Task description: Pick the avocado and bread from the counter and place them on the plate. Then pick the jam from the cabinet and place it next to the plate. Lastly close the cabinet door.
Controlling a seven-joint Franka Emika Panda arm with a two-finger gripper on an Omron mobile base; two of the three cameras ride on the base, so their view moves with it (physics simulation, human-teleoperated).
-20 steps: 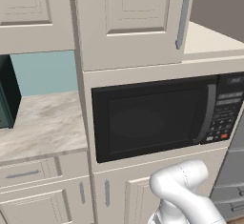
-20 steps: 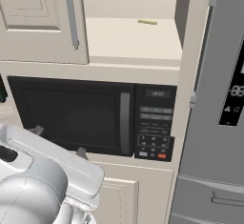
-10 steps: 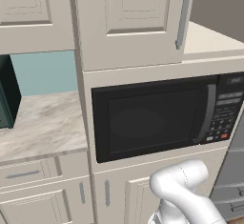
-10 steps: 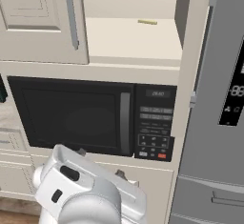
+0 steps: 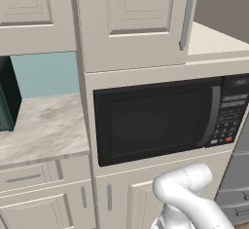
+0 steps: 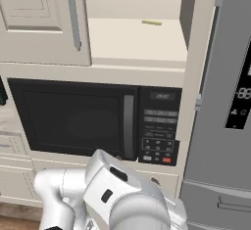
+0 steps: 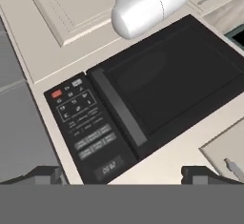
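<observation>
The cabinet door [image 5: 131,18] stands swung open, its long metal bar handle [image 6: 73,13] upright beside the bare pale shelf [image 6: 137,40] of the cabinet [image 5: 214,40]. A stretch of beige marbled counter [image 5: 44,125] lies to the left, below the wall cabinets. In the hand view my gripper [image 7: 123,175] is open, its two dark fingertips [image 7: 47,174] spread wide with nothing between them, facing the black microwave [image 7: 162,80]. My white arm [image 6: 112,195] is folded low in front of the microwave. The avocado, bread, plate and jam are out of view.
The black microwave [image 5: 160,121] sits built in under the cabinet shelf. A grey fridge [image 6: 230,102] stands to its right. A small flat yellowish strip [image 6: 152,22] lies at the back of the shelf. Cream drawers [image 5: 29,177] run under the counter.
In the right base view my arm has swung from the lower left towards the lower middle and turned. The kitchen has not shifted and the jaws have stayed wide.
</observation>
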